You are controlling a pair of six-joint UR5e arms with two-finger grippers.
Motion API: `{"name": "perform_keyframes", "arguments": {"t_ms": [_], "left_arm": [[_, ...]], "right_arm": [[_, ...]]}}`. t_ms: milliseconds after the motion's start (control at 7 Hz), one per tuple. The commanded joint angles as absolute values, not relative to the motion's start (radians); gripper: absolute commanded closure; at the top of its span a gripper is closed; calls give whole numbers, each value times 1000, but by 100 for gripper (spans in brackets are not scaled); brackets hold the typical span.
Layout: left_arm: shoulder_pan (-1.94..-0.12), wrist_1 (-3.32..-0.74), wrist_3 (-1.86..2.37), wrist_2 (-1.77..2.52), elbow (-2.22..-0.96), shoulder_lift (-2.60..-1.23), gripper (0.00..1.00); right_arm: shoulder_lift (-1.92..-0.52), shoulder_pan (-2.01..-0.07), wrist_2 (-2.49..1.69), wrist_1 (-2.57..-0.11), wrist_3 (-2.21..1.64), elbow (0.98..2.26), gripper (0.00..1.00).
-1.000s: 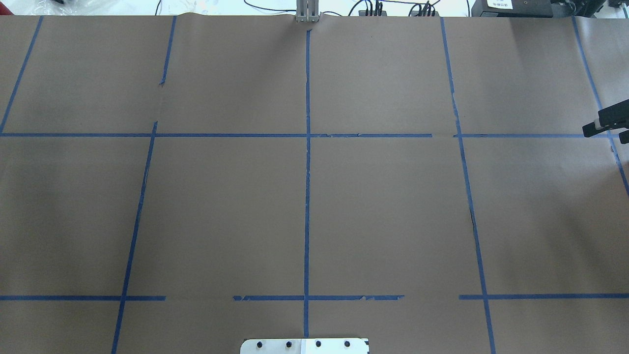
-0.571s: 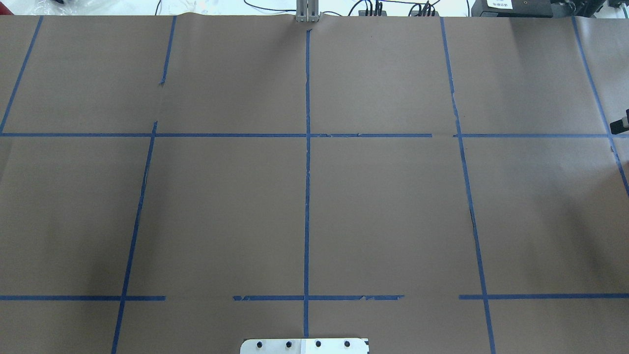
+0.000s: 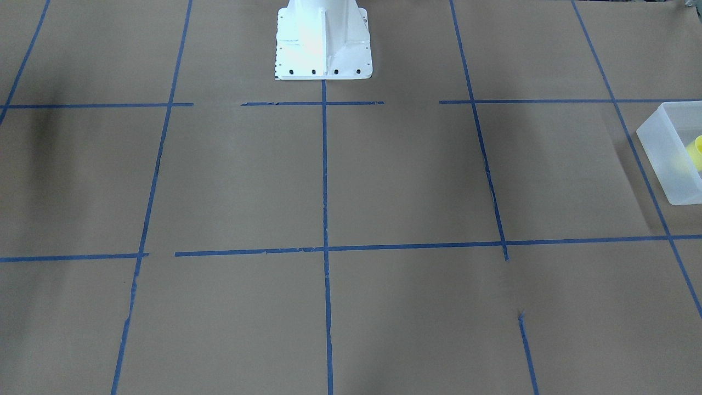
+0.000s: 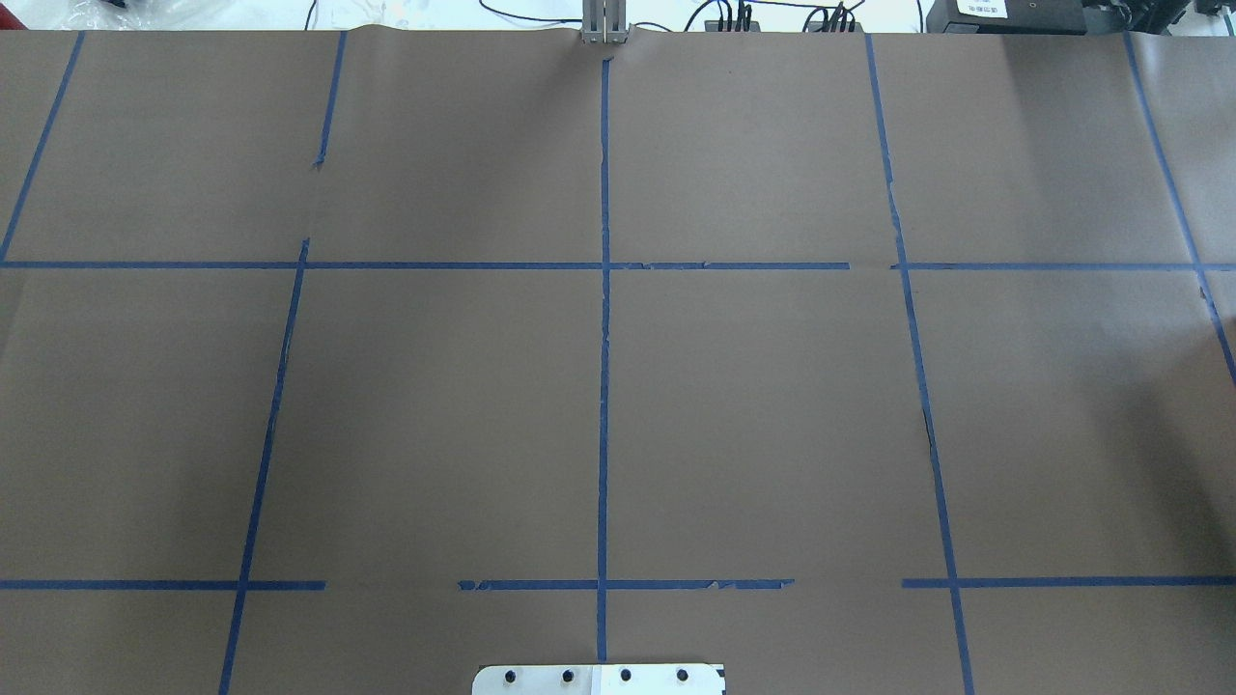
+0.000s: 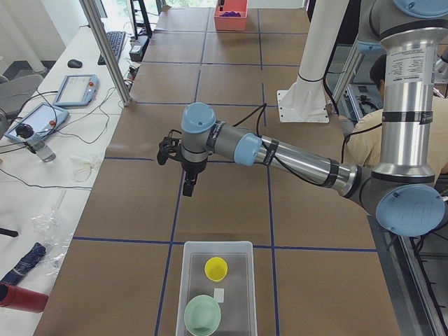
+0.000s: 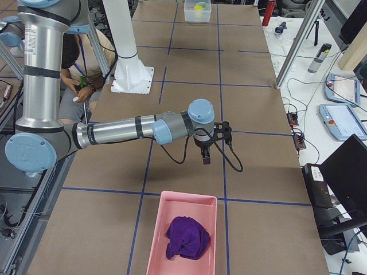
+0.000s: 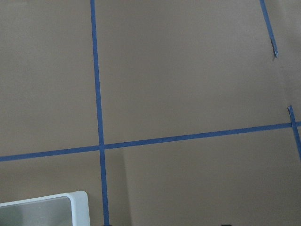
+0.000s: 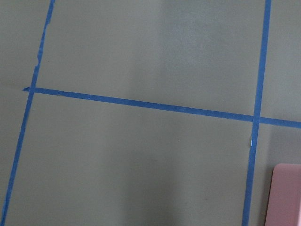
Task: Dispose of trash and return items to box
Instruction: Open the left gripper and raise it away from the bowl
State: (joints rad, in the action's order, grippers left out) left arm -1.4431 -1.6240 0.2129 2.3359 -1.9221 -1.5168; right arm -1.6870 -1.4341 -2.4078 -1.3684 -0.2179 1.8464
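— At the left end of the worktop point(image 5: 126, 196), nearest the side camera, the frosted box point(image 5: 190, 280) already holds the yellow cup point(image 5: 215, 268) and mint-green bowl point(image 5: 202, 315). What changed?
— The right arm point(image 6: 114, 133) has drawn clear of the overhead view; a second ago its tip showed at the edge. Reads as wrap-up.
— And the jaws?
— Both sets hang over the brown paper; the left is open, but whether the right is apart or together, I cannot tell from these views.
— Farther off?
— A blue tape grid point(image 4: 603, 386), then the pink bin point(image 6: 153, 240) with a purple cloth point(image 6: 184, 238), a white desk point(image 5: 28, 182) alongside.
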Motion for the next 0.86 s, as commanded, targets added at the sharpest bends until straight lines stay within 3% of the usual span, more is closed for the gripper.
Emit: {"name": "perform_keyframes", "arguments": {"t_ms": [0,143,714], "left_arm": [[-1402,-1795,212,2344,-1772,-1555,0],[-1396,-1789,212,2341,-1699,-1612,0],[-1396,-1790,213,2344,-1738,-1542,0]], "right_arm": [[-1704,-1463,-2437,-1370,-123,1807,0],[-1707,-1463,-2441,-1370,-115,1807,0],[-1750,-1460,-2428,-1350,-112,1802,0]]}}
